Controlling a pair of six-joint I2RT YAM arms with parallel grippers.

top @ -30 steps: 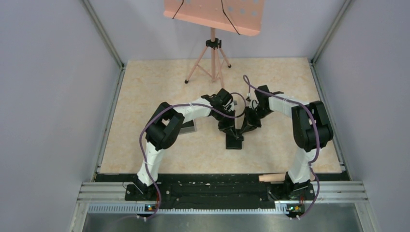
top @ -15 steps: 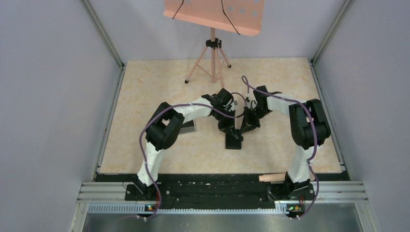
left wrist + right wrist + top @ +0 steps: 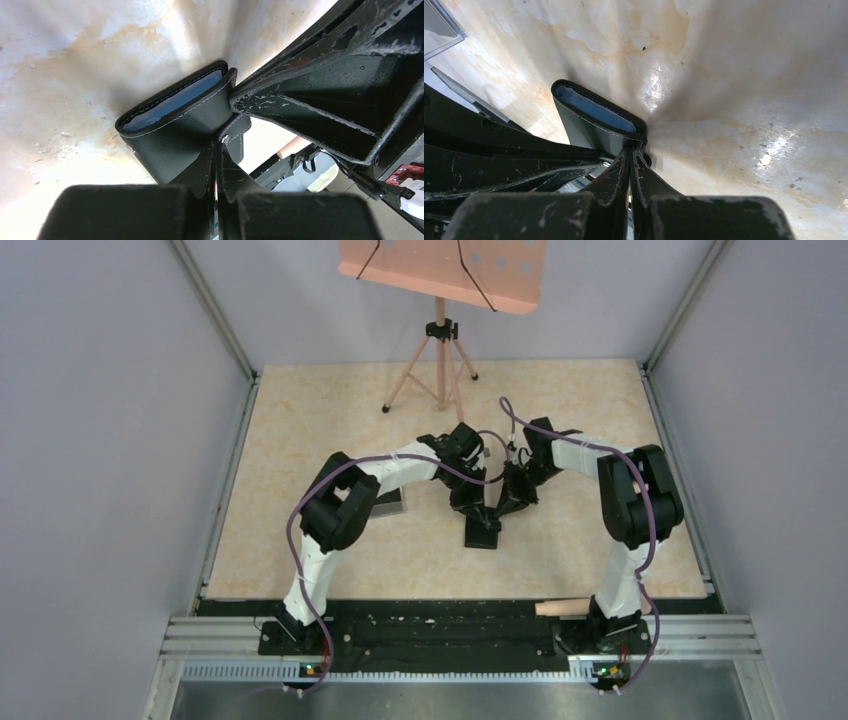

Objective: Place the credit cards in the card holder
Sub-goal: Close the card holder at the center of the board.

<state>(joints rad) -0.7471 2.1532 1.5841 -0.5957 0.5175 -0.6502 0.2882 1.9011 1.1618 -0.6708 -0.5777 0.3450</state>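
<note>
The card holder (image 3: pixel 483 532) lies on the table's middle, a black wallet gaping to show its bluish pocket (image 3: pixel 170 102). My left gripper (image 3: pixel 481 508) comes from the left, shut, tips (image 3: pixel 218 145) against the wallet's black outer wall (image 3: pixel 170 145) beside the snap tab. My right gripper (image 3: pixel 499 506) comes from the right, also shut, tips (image 3: pixel 630 147) touching the card holder's (image 3: pixel 584 125) stitched corner. Nothing shows between either pair of fingers. The right fingers (image 3: pixel 300 100) cross the left wrist view; the left fingers (image 3: pixel 499 155) cross the right one. The credit cards are out of view.
A clear plastic box (image 3: pixel 392 502) sits left of the wallet, half under the left arm, its corner (image 3: pixel 436 25) also in the right wrist view. A tripod stand (image 3: pixel 438 370) with a pink board stands at the back. A wooden rod (image 3: pixel 565 608) lies at the near edge. Walls close both sides.
The right arm's elbow has drawn slightly left and the card holder has shifted a little with it. Both grippers stay shut at the wallet.
</note>
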